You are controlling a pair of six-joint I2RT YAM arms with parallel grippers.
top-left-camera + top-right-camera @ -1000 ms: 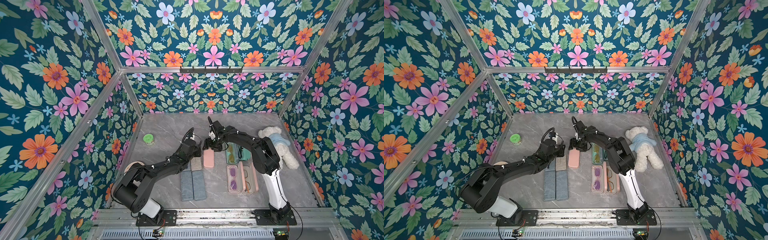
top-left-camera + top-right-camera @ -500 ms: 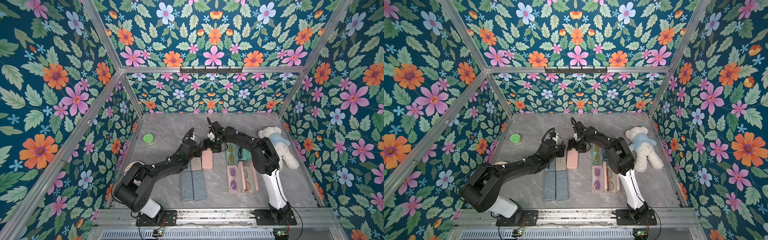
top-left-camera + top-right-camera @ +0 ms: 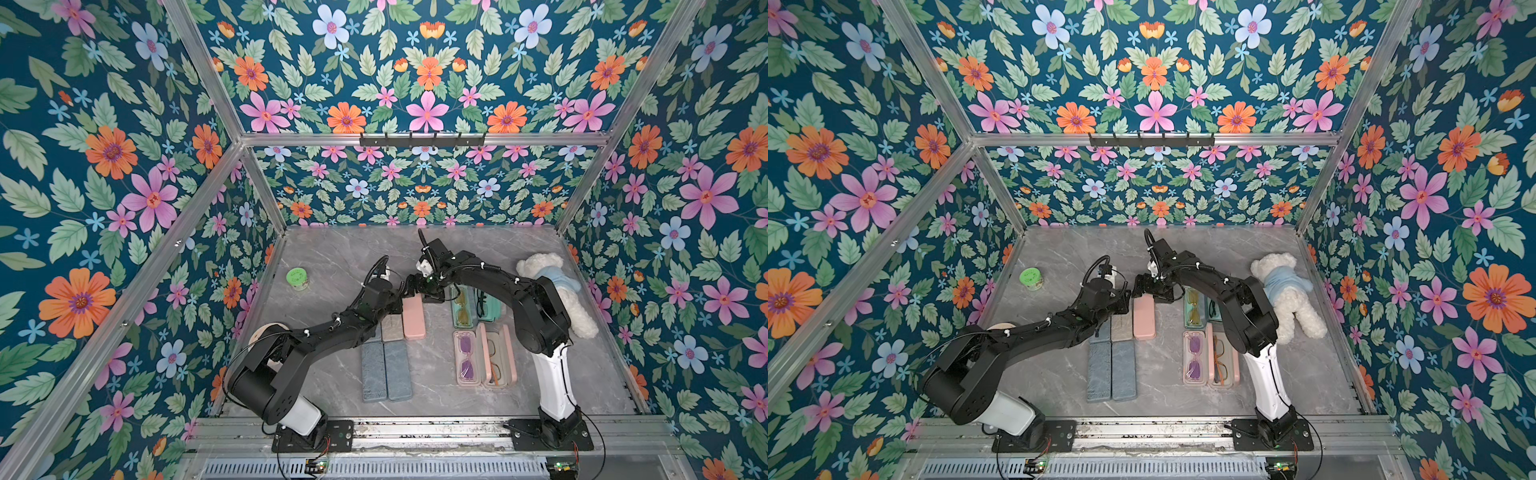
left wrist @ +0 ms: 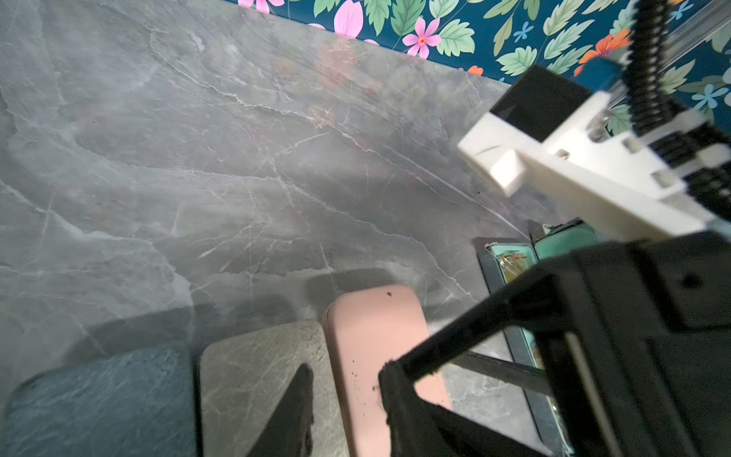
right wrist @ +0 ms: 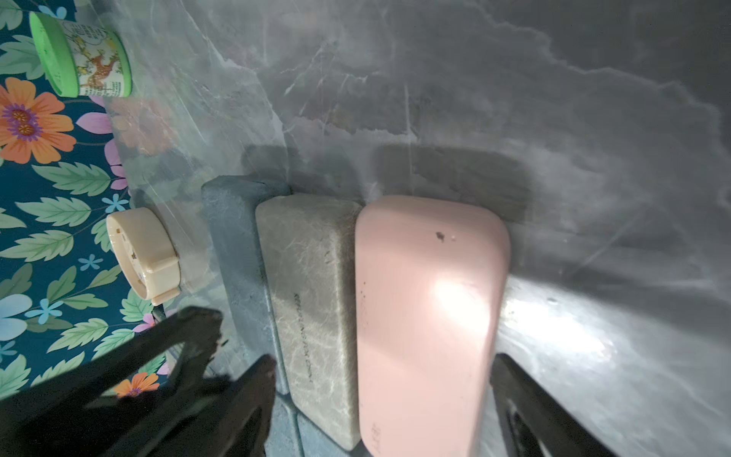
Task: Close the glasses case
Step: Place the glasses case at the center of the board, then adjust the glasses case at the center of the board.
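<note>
Two hands meet at the far end of one pink case. Your right hand [image 5: 383, 360] stands wide open and holds nothing. One finger [image 5: 257, 395] hangs over the beige case [image 5: 308, 277], and the other is just beside the outer edge of the pink case [image 5: 427, 316]. So the jaws straddle the pink case across its short width, and I see no contact. Your left hand [image 4: 345, 368] is open only a little. Its fingers [image 4: 296, 403] stand over the seam between the beige case and the pink one, and I see no grip on anything. Whether one finger presses on the lid, I cannot tell.

The pink case lies on the bench [image 3: 340, 257] directly under both hands, close against the beige case on its left side. Its long axis runs straight away from the robot, front to back of the bench. I judge that its lid is already down, with no gap.

If another case must be closed, look to the right. The teal case [image 3: 463, 307] lies open near the pink one and parallel to it, with yellow glasses [image 3: 460, 305] inside. The right arm is nearer to it, so that hand would need to go sideways to the right.
</note>
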